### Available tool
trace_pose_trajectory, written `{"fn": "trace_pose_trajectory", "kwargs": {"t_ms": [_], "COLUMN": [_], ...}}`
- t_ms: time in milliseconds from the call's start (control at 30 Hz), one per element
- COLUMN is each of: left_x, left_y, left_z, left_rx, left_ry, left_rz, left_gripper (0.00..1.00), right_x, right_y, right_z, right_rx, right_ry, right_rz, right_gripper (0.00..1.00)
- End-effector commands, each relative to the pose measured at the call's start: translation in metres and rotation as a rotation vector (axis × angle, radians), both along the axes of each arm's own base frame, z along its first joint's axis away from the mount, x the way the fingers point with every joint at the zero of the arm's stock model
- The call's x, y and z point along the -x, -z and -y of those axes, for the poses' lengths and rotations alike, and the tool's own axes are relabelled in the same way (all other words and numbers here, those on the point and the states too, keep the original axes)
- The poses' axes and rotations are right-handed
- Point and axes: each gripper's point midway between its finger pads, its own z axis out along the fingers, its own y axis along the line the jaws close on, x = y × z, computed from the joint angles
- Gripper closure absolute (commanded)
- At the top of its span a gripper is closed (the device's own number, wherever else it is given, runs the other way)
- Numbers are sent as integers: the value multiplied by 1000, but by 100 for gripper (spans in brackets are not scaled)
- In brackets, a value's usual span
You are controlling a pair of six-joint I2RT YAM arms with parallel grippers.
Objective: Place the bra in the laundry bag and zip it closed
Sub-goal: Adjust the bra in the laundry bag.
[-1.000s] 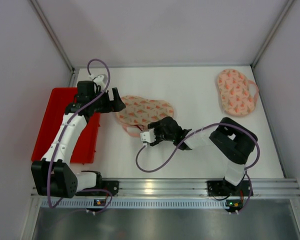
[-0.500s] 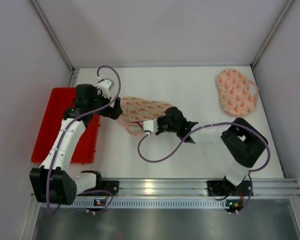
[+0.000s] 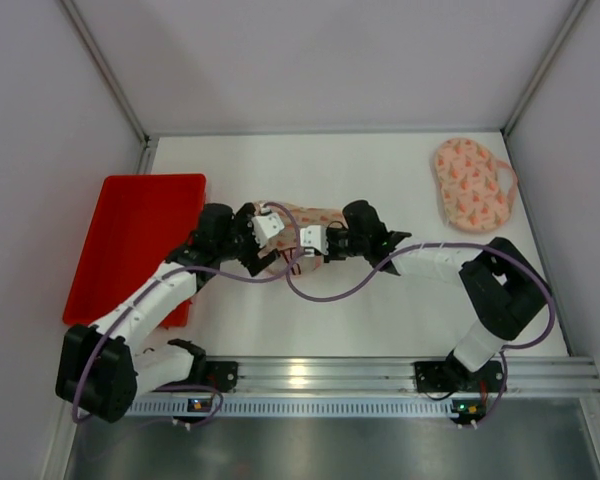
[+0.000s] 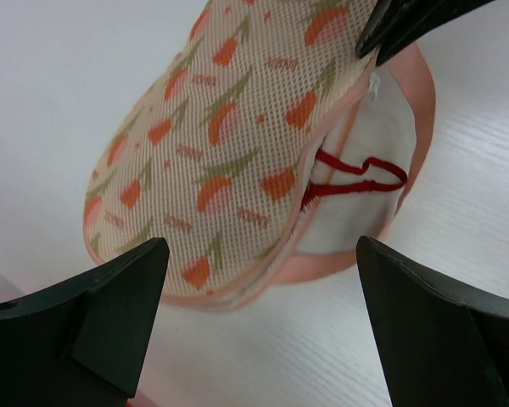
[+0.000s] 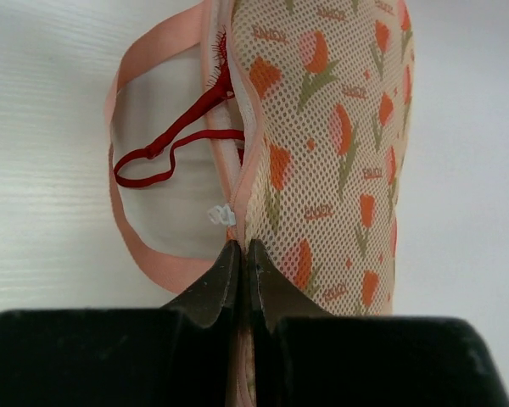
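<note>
1. Both arms reach from the near edge of the white worktop (image 3: 400, 320) toward its middle and meet at one item.
2. The left end effector (image 4: 261, 250) is released. Its jaws are spread wide and hover just short of the rounded end of the laundry bag (image 4: 212, 144), without touching it.
3. The right end effector (image 5: 238, 248) is clenched. Its fingertips pinch the bag's pink-trimmed opening edge, just beside the small white zipper pull (image 5: 220, 214).
4. The bag is mesh with an orange tulip print. It lies on the worktop between the two end effectors, with its zip partly undone and the opening gaping.
5. The bra is inside the bag. Only its red strap (image 5: 174, 144) shows, sticking out of the opening across the bag's pink carrying loop, and the rest is hidden under the mesh.
6. A red tray (image 3: 130, 230) sits on the worktop to the left of the bag.
7. A second tulip-print pouch (image 3: 470, 185) lies at the far right, well apart from everything else.
</note>
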Motion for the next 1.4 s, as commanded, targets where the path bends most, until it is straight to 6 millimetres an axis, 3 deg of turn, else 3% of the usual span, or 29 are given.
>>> {"fn": "trace_pose_trajectory", "kwargs": {"t_ms": [0,200,433,733,967,1200,1367], "left_x": [-28,-35,-26,-36,-51,-50,-53], "left_y": [-34,-27,-24,-19,-14,-16,-9], "left_z": [28,49,64,64,57,60,50], "left_rx": [7,7,27,17,7,47,17], "left_ry": [95,152,197,139,35,23,-23], "left_rz": [258,270,251,248,243,219,213], "left_gripper": [2,2,2,2,2,2,2], "right_x": [7,10,10,5,13,17,20], "right_y": [-45,-49,-54,-61,-59,-55,-51], "right_z": [-12,-12,-15,-18,-14,-9,-5], "right_rx": [-108,-132,-149,-169,-166,-150,-137], "right_ry": [-60,-46,-33,-20,-42,-61,-71], "right_rz": [-43,-136,-215,-268,-282,-251,-238], "right_gripper": [100,100,100,100,100,100,100]}}
